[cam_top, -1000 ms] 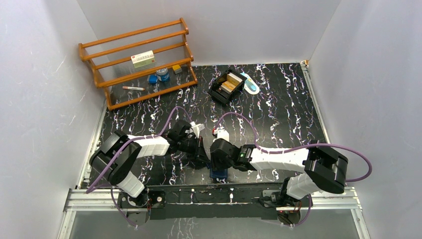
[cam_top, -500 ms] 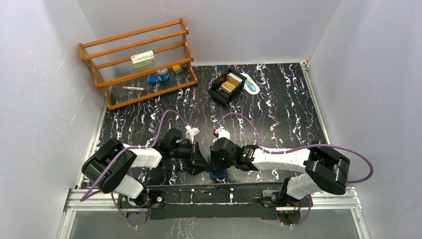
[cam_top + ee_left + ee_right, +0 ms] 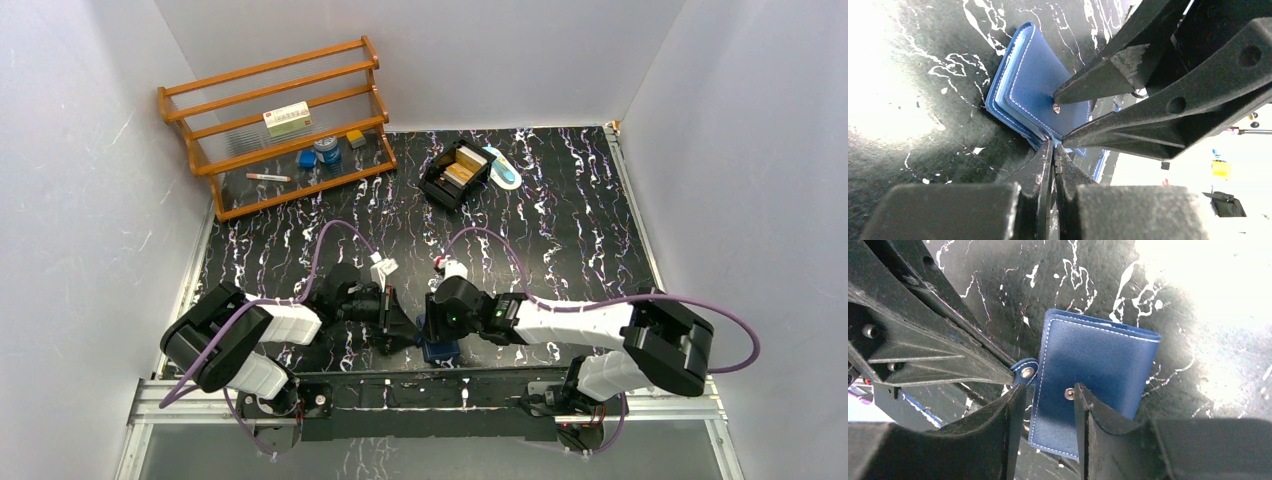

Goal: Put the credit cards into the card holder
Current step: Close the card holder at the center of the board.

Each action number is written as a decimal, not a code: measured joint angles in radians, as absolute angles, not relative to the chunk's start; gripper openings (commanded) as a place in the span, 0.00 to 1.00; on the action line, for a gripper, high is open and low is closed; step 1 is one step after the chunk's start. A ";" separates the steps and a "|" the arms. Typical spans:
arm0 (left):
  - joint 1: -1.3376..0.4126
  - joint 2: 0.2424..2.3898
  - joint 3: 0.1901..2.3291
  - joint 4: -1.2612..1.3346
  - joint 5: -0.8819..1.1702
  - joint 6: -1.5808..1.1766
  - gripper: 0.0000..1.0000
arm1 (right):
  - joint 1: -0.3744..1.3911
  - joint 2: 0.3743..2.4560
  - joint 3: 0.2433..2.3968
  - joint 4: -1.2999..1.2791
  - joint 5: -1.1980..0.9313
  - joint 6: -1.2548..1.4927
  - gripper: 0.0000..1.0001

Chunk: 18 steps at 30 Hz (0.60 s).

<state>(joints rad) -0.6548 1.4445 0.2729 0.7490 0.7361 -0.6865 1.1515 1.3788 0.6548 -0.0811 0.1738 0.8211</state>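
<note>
one card holder (image 3: 1098, 355), left end effector (image 3: 1053, 145) pinching it, right end effector (image 3: 1048, 389) open

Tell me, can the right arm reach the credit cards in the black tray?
Probably yes: the right gripper is open at the card holder, gripping nothing; the credit cards lie in an open-topped black tray, nothing standing between.

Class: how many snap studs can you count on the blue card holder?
2. One is on the card holder's closing tab, at the left gripper's tip; one on its outer face, beside a right gripper finger. Its underside is hidden.
</note>
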 measured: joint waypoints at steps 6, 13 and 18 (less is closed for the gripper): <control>-0.657 1.444 0.269 0.781 0.759 -0.682 0.00 | 1.129 1.285 0.585 -0.078 0.149 0.841 0.46; -0.657 1.446 0.268 0.798 0.771 -0.670 0.00 | 1.087 1.216 0.558 -0.128 0.142 0.861 0.33; -0.657 1.464 0.268 0.813 0.781 -0.654 0.00 | 1.067 1.234 0.558 -0.125 0.127 0.857 0.34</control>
